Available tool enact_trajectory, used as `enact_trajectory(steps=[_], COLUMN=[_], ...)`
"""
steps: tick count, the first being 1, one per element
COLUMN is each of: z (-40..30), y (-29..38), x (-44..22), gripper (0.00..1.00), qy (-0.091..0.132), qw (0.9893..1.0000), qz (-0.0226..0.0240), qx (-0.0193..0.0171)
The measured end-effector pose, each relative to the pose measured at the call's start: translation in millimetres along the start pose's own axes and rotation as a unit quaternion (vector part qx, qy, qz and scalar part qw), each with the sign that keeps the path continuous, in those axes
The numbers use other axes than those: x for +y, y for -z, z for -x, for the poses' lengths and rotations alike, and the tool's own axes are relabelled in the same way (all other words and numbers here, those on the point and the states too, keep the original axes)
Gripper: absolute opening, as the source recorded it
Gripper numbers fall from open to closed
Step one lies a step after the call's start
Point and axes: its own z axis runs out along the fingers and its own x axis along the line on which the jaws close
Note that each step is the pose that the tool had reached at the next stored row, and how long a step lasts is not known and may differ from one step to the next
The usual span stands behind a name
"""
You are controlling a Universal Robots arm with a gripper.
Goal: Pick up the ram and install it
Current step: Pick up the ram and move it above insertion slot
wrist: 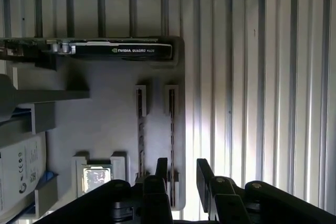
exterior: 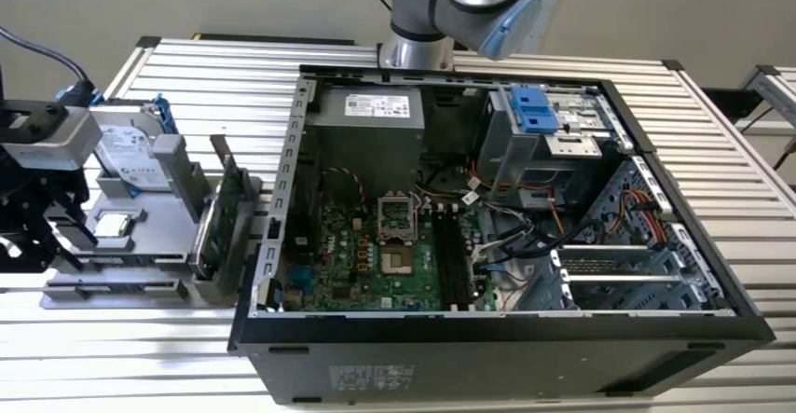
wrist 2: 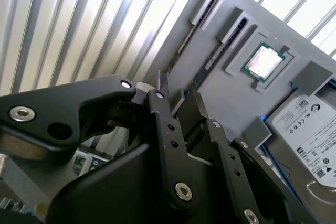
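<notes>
Two ram sticks lie on edge in parallel slots of a grey fixture. One ram runs between my gripper's fingers in the first wrist view, and the other ram sits one slot over. In the second wrist view the same sticks are the near ram and the far ram. My gripper hovers above the slot end, open, with nothing between its fingers. It is also in the second wrist view, gripper, and at the exterior view's left edge, gripper.
The fixture also holds a processor chip, a hard drive and an upright graphics card. The open computer case lies to the exterior view's right, with dark memory slots on its motherboard. Everything rests on a slatted metal table.
</notes>
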Motion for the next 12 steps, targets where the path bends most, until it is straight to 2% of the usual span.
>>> enact_trajectory(steps=[12], z=[0.0], y=[-4.8], x=[-1.0], gripper=[1.0], qy=[0.006], qw=[1.0], qz=[0.0], qx=[0.0001])
